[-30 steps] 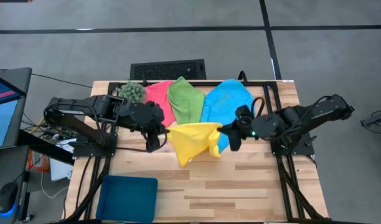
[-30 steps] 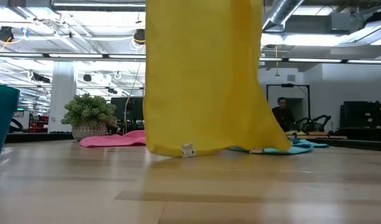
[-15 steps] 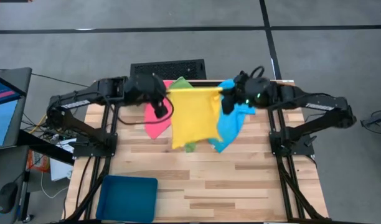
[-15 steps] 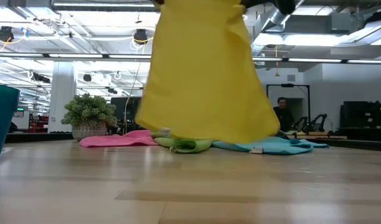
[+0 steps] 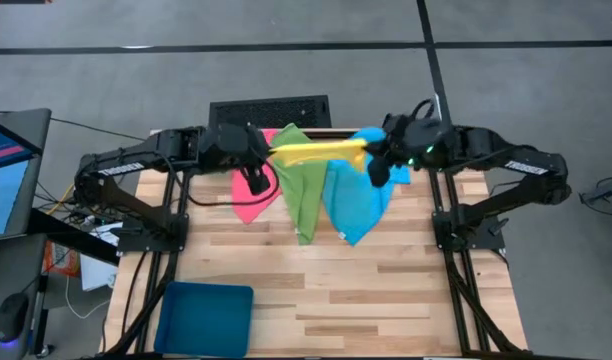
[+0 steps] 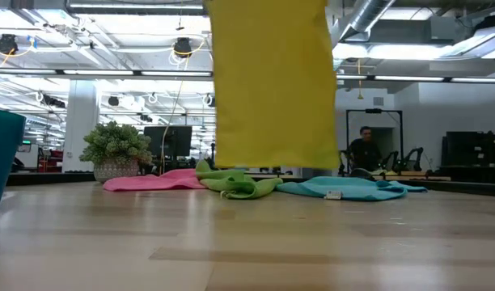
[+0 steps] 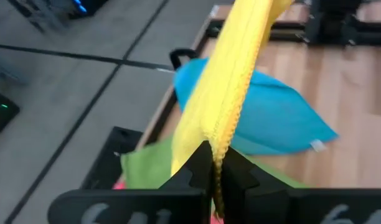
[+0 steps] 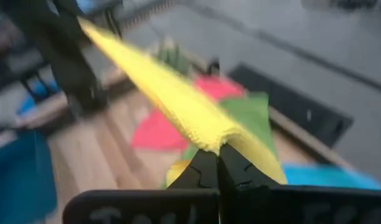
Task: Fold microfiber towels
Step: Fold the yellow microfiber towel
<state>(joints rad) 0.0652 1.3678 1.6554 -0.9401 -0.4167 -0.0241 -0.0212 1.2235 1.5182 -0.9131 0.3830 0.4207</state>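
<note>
Pale wooden planks make up the desk (image 5: 386, 300), which is seen from above on a grey floor. Near its far edge, the yellow towel (image 5: 316, 151) is held stretched between the two tools, high above the boards. The left tool (image 5: 261, 158) is clamped shut on one end of the yellow towel, and the right tool (image 5: 374, 160) is clamped shut on the other end. In the left wrist view the cloth is seen pinched between the closed fingers (image 7: 200, 171), and the same is seen in the right wrist view (image 8: 206, 171). From the low view, the yellow towel (image 6: 272, 81) is seen hanging as a flat sheet, its lower edge clear of the desk.

Below the two tools, three more towels lie on the boards: the pink towel (image 5: 248, 190) under the left tool, the green towel (image 5: 301, 195) between the tools, and the bright blue towel (image 5: 358, 200) under the right tool. The green towel overlaps the pink and blue ones at its sides. A dark teal tray (image 5: 203, 318) lies well apart from the left tool, at the near corner of the desk. A potted green plant (image 6: 116, 149) is seen beside the pink towel in the low view.
</note>
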